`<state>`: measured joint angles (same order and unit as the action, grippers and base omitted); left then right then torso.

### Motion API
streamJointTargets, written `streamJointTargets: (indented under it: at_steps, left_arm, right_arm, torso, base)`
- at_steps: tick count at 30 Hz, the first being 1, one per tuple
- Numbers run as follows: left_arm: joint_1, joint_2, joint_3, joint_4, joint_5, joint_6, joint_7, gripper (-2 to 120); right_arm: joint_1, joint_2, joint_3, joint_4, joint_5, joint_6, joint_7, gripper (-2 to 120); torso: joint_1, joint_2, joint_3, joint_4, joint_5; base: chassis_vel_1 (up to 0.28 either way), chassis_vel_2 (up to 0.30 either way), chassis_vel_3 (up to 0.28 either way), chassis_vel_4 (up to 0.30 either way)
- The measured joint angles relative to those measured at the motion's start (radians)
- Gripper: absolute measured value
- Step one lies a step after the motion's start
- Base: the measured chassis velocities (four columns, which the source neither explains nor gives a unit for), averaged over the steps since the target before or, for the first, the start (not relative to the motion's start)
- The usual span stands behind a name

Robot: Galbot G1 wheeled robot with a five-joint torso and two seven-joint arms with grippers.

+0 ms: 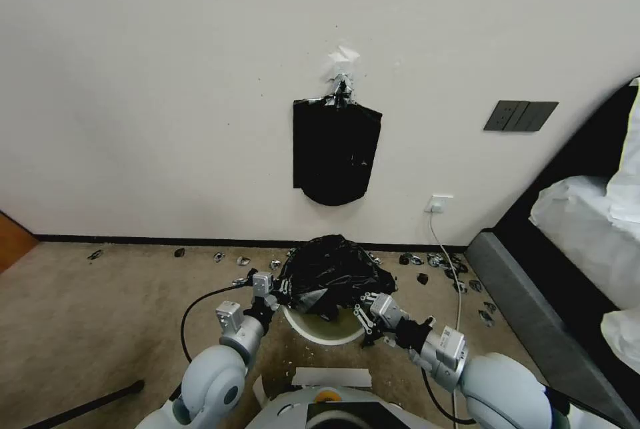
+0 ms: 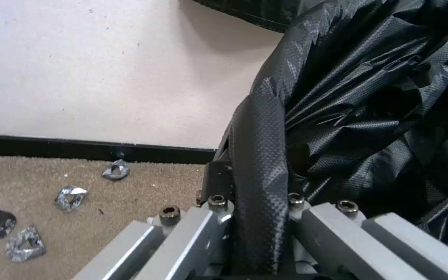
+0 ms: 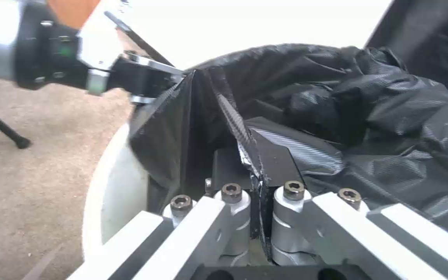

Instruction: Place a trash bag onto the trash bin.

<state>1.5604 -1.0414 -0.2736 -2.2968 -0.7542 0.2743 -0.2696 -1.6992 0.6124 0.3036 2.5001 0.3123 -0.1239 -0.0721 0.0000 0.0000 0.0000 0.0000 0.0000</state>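
I am holding one trash bag (image 1: 333,272) bunched over the far half of the one trash bin (image 1: 313,329), its near rim bare. The left gripper (image 1: 275,290) and right gripper (image 1: 365,317) are flanking the bin, jaws of each pinching the bag's edge, the right one nearer to me.

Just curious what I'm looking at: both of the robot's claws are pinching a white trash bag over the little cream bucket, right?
Nearly: the trash bag is black, not white, as the head view shows. The left gripper and the right gripper do both pinch it over the cream trash bin.
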Motion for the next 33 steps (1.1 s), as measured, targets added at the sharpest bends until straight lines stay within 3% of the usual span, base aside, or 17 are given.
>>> streamJointTargets:
  at_steps: [12, 20, 33]
  left_arm:
    - [0.017, -0.020, -0.076, -0.060, -0.214, 0.044, -0.100, 2]
    - [0.024, -0.037, -0.075, -0.098, -0.312, 0.060, -0.175, 2]
    - [0.068, -0.065, -0.051, -0.141, -0.371, 0.075, -0.228, 2]
  right_arm:
    - [-0.055, -0.039, -0.048, -0.054, -0.092, 0.174, -0.172, 0]
    - [-0.065, -0.009, -0.083, -0.118, -0.182, 0.210, -0.233, 0]
    - [-0.027, 0.055, -0.132, -0.356, -0.267, 0.245, -0.191, 0]
  torso:
    - [0.000, 0.000, 0.000, 0.0001, 0.0000]
    - [0.000, 0.000, 0.000, 0.0000, 0.0000]
    - [0.000, 0.000, 0.000, -0.0001, 0.0001]
  base:
    - [0.000, 0.000, 0.000, 0.000]
    - [0.000, 0.000, 0.000, 0.000]
    - [0.000, 0.000, 0.000, 0.000]
